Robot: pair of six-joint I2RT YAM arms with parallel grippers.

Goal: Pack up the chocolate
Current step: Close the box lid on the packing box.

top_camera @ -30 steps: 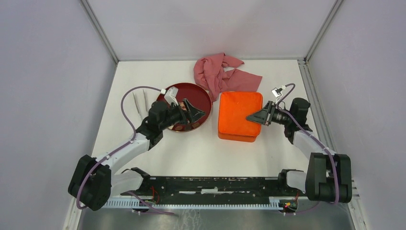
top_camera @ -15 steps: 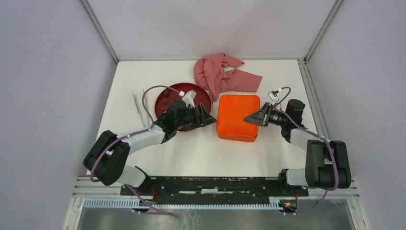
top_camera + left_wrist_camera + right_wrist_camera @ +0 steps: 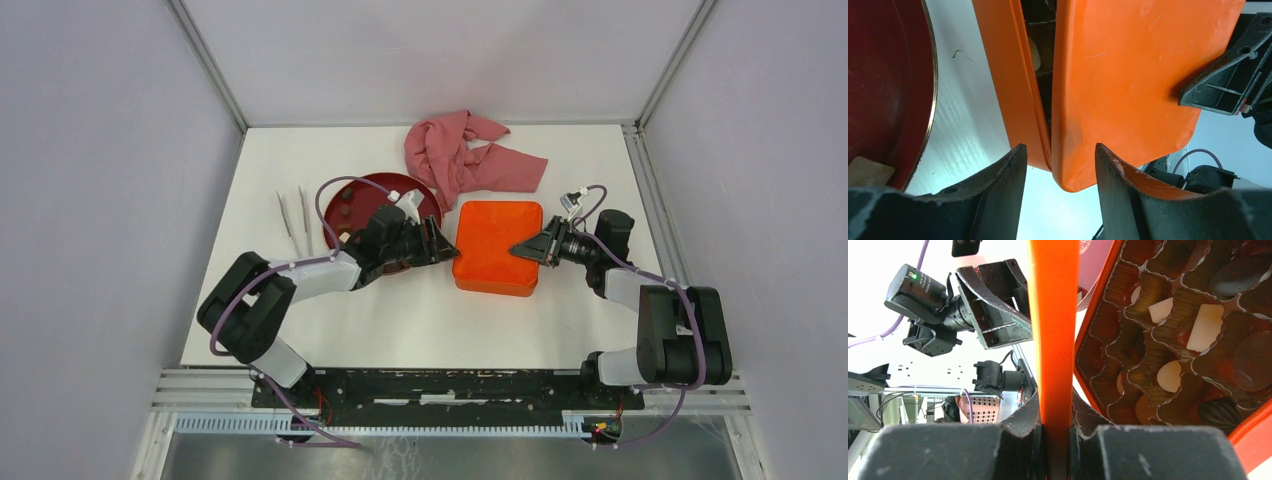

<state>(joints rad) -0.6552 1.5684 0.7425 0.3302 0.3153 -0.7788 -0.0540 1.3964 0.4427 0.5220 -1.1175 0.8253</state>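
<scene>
The orange tin point(image 3: 497, 245) sits mid-table with its lid point(image 3: 1054, 315) tilted just above the base. My right gripper point(image 3: 520, 249) is shut on the lid's right edge, also seen in the right wrist view point(image 3: 1054, 396). Under the lid, dark and cream chocolate pieces point(image 3: 1204, 325) fill the gridded compartments. My left gripper point(image 3: 445, 243) is open at the tin's left edge; in the left wrist view point(image 3: 1058, 150) its jaws straddle the lid's corner point(image 3: 1083, 170) without touching. A few chocolate pieces point(image 3: 345, 212) lie on the dark-red plate point(image 3: 415, 198).
A pink cloth point(image 3: 465, 155) lies crumpled behind the tin and plate. Two thin metal tools point(image 3: 293, 212) lie left of the plate. Grey walls enclose the white table on three sides.
My left gripper has moved right from over the plate to the tin's left edge. My right gripper has kept its hold on the lid and moved slightly down.
</scene>
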